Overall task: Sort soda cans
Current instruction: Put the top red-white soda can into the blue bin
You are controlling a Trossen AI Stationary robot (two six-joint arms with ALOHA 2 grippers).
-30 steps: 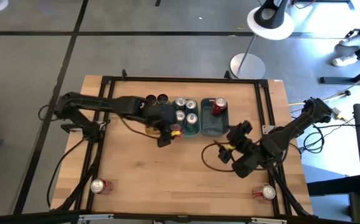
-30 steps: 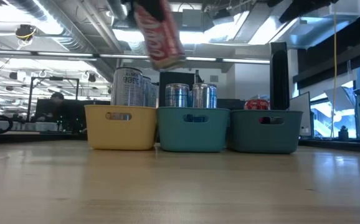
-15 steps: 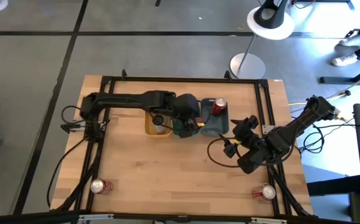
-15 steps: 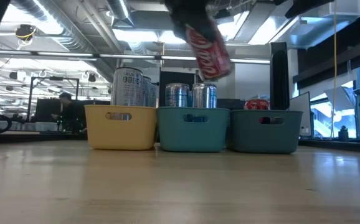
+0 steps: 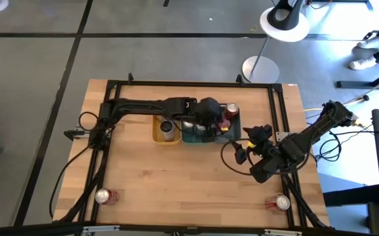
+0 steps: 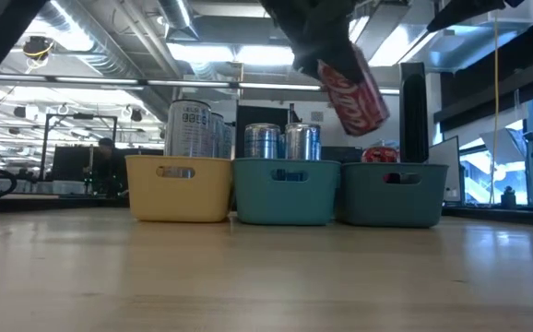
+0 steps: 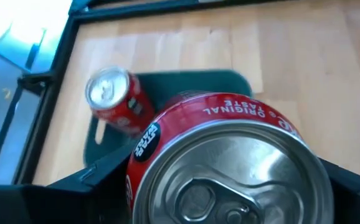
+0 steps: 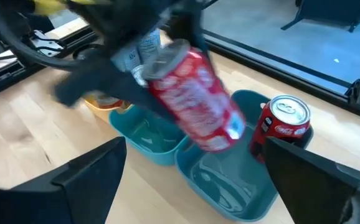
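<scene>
We see the wooden table [image 5: 189, 177] evenly and brightly lit from above, with only soft, faint shadows under the two arms. At the room's far right, strong daylight washes the floor to near white. From table height, ceiling strip lights [image 6: 216, 53] glare overhead and leave the three trays [image 6: 290, 191] dim and backlit, while the near tabletop shows a pale sheen. The tilted red can [image 6: 351, 92] is smeared by motion blur. In the left wrist view the can top [image 7: 230, 171] is fairly sharp. In the right wrist view the dark arm [image 8: 105, 43] blurs heavily.
</scene>
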